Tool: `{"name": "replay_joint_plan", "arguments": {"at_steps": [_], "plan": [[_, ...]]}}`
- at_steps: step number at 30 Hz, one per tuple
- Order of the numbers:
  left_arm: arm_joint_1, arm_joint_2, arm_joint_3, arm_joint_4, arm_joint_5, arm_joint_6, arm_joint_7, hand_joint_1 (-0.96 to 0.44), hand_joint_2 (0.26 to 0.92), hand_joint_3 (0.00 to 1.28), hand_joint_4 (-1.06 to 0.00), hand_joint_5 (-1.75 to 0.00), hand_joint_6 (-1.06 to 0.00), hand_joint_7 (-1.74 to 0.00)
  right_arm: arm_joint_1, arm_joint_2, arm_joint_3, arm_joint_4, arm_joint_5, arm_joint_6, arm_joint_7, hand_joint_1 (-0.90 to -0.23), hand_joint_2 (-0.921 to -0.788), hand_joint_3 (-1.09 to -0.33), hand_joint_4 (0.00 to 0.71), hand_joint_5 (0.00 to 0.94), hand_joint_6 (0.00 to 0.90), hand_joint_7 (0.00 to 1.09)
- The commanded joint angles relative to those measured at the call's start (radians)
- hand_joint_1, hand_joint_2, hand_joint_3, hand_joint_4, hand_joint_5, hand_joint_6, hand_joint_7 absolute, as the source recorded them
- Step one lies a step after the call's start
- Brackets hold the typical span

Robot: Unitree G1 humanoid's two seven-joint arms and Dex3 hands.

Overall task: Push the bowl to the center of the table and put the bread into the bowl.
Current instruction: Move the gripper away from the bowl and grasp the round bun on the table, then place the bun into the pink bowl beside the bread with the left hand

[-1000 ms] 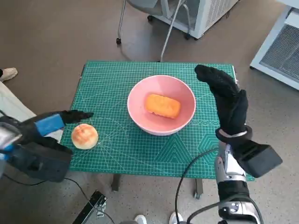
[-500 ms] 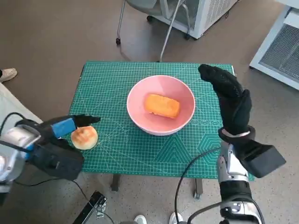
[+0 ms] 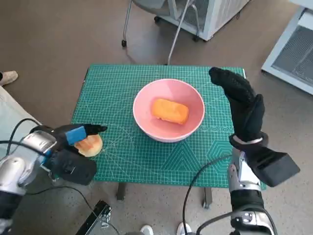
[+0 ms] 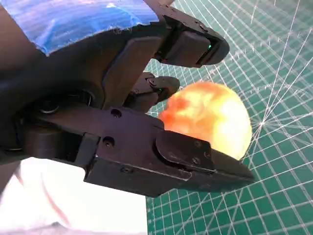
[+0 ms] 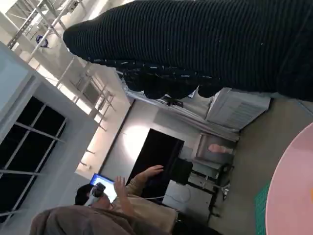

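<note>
- Pink bowl [image 3: 168, 110] sits roughly mid-desk on the green cutting mat [image 3: 122, 88]. An orange loaf-shaped bread piece [image 3: 169, 110] already lies inside it.
- Round bread bun [image 3: 89, 145] is at the near-left corner of the desk [image 3: 146, 171], well apart from the bowl.
- Left robot hand [image 3: 73, 134]: over the bun. In the left wrist view the black fingers [image 4: 195, 46] bracket the bun [image 4: 208, 117] on two sides, thumb side underneath in that picture. Contact looks close, but I can't tell whether it's actually clamped.
- Right robot hand [image 3: 239, 103]: raised beside the bowl's right rim, holding nothing. Fingers extended, looks apart from the bowl. The right wrist view shows only the glove [image 5: 205, 44], a sliver of pink rim [image 5: 293, 196] and a person at a laptop in the background.
- Judgement: bowl push looks done; remaining step is grasp bun, carry it over, drop it in.
- Risks:
  - Bun is near the desk edge. An off-centre close could roll it off onto the floor.
  - Bun is soft, so over-squeezing deforms it; a light pinch may slip mid-carry.
  - The bowl already holds bread, so a second piece could land on the rim or bounce out.
  - Right hand close to the rim could nudge the bowl off centre.
- Writing: the mat has grid lines and faint white markings near the bowl's right side; too small to read. No brands legible.
</note>
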Motion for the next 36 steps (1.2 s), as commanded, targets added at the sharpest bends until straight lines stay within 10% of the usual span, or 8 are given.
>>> {"name": "replay_joint_plan", "arguments": {"at_steps": [1, 6, 10, 14, 19, 23, 29, 36], "plan": [[-0.033, -0.009, -0.049, 0.057, 0.058, -0.010, 0.033, 0.21, 0.908, 0.32, -0.46, -0.04, -0.50, -0.04, 0.026, -0.002, -0.003, -0.010, -0.008, 0.017, -0.013, -0.397, -0.886, -0.619, 0.490, 0.005, 0.205, 0.87], [-0.075, -0.012, -0.082, 0.111, 0.097, -0.018, 0.068, 0.18, 0.919, 0.34, -0.62, -0.09, -0.66, -0.09, 0.031, -0.004, -0.003, -0.021, -0.011, 0.025, -0.021, -0.394, -0.879, -0.634, 0.490, 0.005, 0.209, 0.87], [-0.110, -0.017, -0.102, 0.159, 0.123, -0.018, 0.110, 0.04, 0.920, 0.28, -0.44, -1.08, -0.52, -1.16, 0.034, -0.005, -0.003, -0.020, -0.013, 0.023, -0.024, -0.392, -0.871, -0.648, 0.491, 0.005, 0.213, 0.86], [-0.137, -0.019, -0.090, 0.169, 0.111, -0.009, 0.124, 0.01, 0.907, 0.24, -0.52, -1.15, -0.51, -1.38, 0.035, -0.007, -0.002, -0.019, -0.018, 0.021, -0.028, -0.393, -0.867, -0.655, 0.491, 0.005, 0.216, 0.86], [-0.165, -0.016, -0.051, 0.138, 0.065, 0.004, 0.107, 0.00, 0.608, 0.77, -0.53, -1.35, -0.48, -1.61, 0.030, -0.007, -0.001, -0.015, -0.015, 0.022, -0.026, -0.399, -0.866, -0.656, 0.491, 0.005, 0.218, 0.86], [-0.180, -0.009, -0.010, 0.095, 0.023, 0.011, 0.110, 0.00, 0.543, 0.85, -0.57, -1.35, -0.52, -1.59, 0.026, -0.006, 0.001, -0.009, -0.013, 0.019, -0.021, -0.401, -0.868, -0.651, 0.491, 0.004, 0.218, 0.86], [-0.218, -0.012, 0.054, 0.054, -0.048, 0.016, 0.124, 0.00, 0.838, 0.21, -0.70, -1.18, -0.64, -1.19, 0.017, -0.004, 0.003, 0.004, -0.002, 0.019, -0.008, -0.405, -0.877, -0.635, 0.491, 0.004, 0.215, 0.86], [-0.305, -0.023, 0.104, -0.017, -0.104, 0.029, 0.085, 0.00, 0.891, 0.09, -0.70, -1.13, -0.68, -1.15, 0.015, -0.005, 0.003, 0.005, 0.006, 0.019, 0.005, -0.406, -0.884, -0.624, 0.491, 0.004, 0.211, 0.87]]}}
